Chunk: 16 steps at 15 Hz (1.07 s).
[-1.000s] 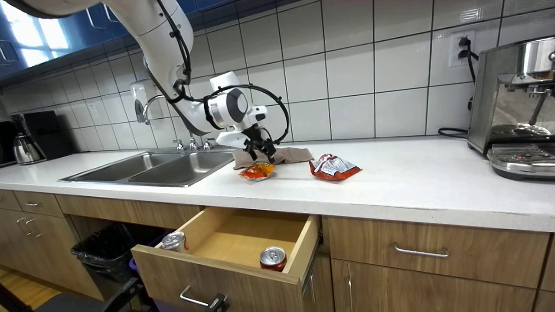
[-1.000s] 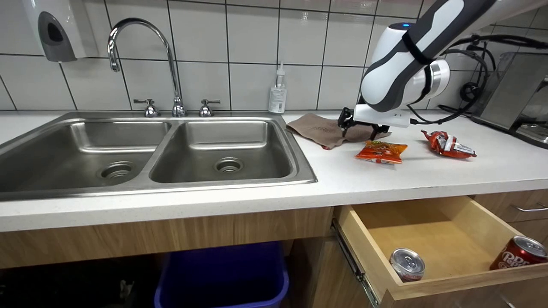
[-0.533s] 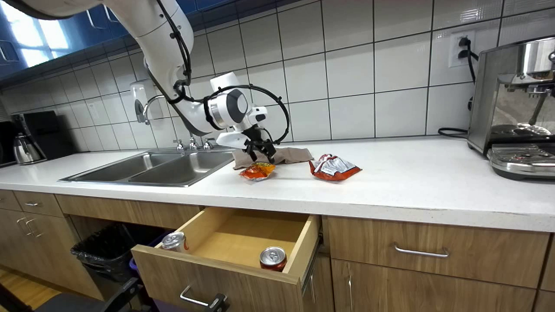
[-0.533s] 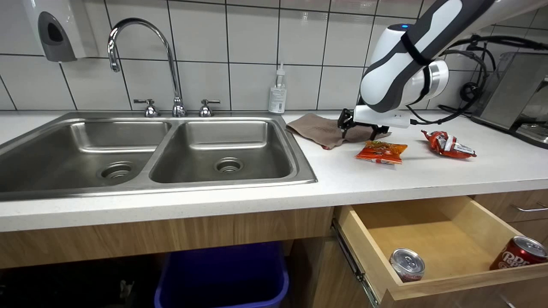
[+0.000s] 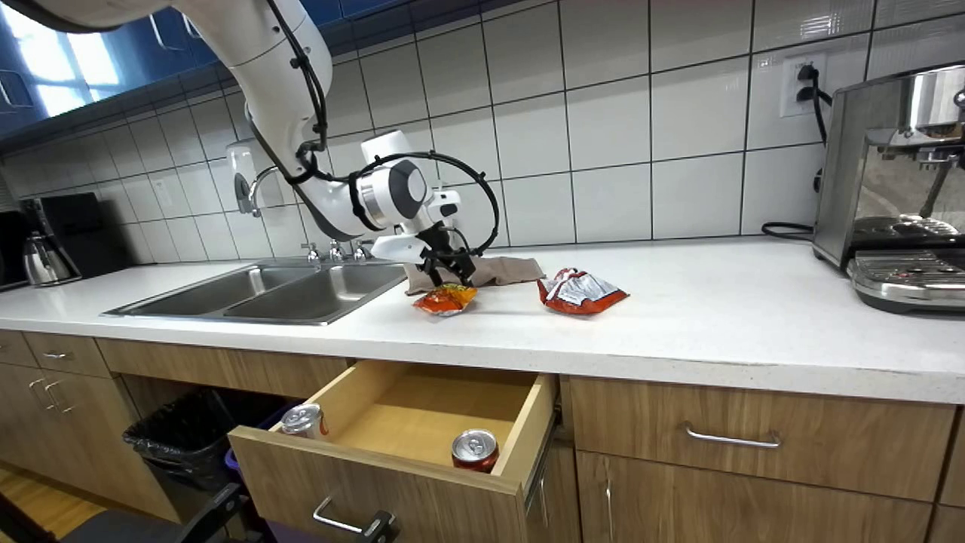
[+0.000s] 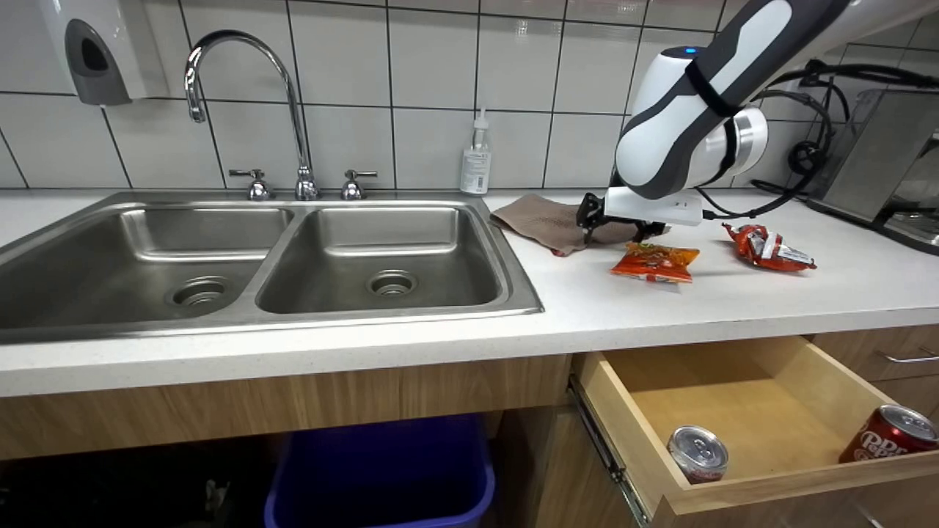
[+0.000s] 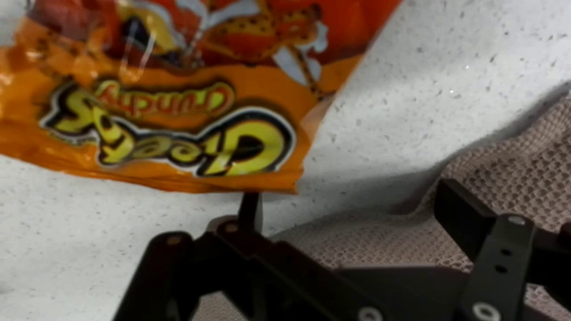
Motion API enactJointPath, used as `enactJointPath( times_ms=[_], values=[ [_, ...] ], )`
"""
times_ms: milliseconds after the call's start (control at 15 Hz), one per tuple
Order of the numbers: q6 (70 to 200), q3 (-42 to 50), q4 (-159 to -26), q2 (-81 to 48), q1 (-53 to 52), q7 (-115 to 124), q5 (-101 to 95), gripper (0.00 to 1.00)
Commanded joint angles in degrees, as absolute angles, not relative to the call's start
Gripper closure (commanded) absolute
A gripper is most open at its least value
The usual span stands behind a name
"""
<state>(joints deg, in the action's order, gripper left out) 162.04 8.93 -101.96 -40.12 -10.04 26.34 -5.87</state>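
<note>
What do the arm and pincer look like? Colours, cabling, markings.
The arm is white with rounded segments, dark grey trim, a silver ring and a blue light. Black straps wrap it; black cabling runs along it, looping out near the pincer. That's black and angular, with jointed fingers and round screw heads. No legible lettering.

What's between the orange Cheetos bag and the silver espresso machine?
Between Cheetos bag and espresso machine: a crumpled red-and-silver bag on white countertop, in both exterior views.

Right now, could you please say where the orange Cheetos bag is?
In both exterior views, the Cheetos bag lies right of the sink, near the gripper and cloth.
</note>
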Motion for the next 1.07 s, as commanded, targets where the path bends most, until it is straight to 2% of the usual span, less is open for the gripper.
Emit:
enactJointPath(
  times_ms=[0, 1000],
  values=[
    [162.7, 10.0, -106.8, -36.5, -11.4, 24.4, -5.1, 0.0],
    [168.2, 14.1, -122.0, -28.0, -16.5, 25.9, -6.6, 0.0]
  ],
)
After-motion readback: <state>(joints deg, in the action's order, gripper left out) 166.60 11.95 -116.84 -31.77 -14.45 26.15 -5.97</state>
